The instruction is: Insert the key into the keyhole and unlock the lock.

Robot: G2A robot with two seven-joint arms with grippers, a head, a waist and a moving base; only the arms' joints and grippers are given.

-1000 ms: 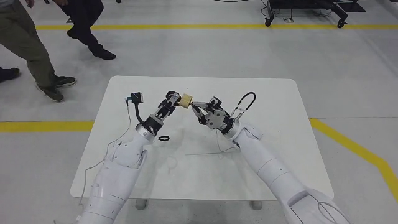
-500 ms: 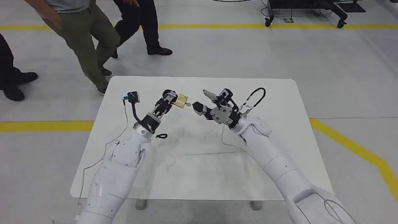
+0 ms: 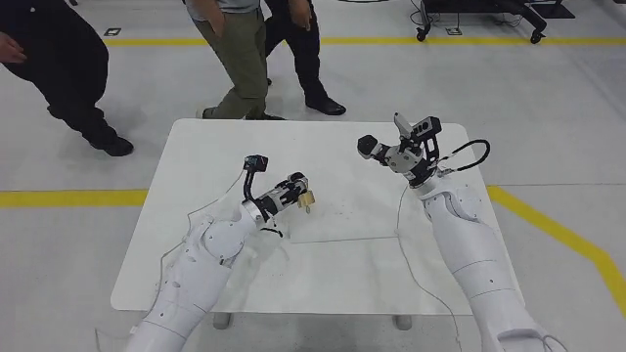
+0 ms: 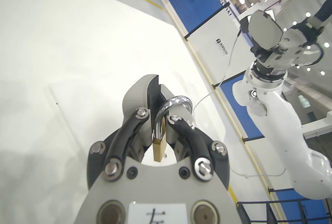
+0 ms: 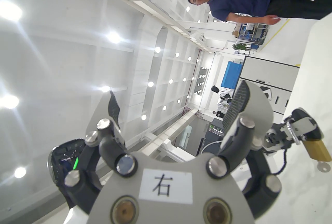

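Observation:
My left gripper (image 3: 299, 192) (image 4: 158, 95) is shut on the silver shackle (image 4: 177, 101) of a brass padlock (image 3: 306, 197) (image 4: 159, 149), held a little above the middle of the white table (image 3: 196, 254). In the right wrist view the padlock body (image 5: 317, 150) hangs from that gripper with a small silver key (image 5: 323, 167) sticking out of its end. My right gripper (image 3: 366, 145) (image 5: 179, 103) is open and holds nothing. It is raised over the far right part of the table, well apart from the lock, and points up at the ceiling.
Two people (image 3: 264, 29) stand close to the table's far edge, and a third person (image 3: 59, 59) is on the floor to the far left. A thin white cable (image 3: 403, 244) trails along the right arm over the table.
The right gripper has let go at the lock, opened, and drawn back up and to the far right. The left gripper has carried the padlock nearer and slightly right. The people have walked rightward.

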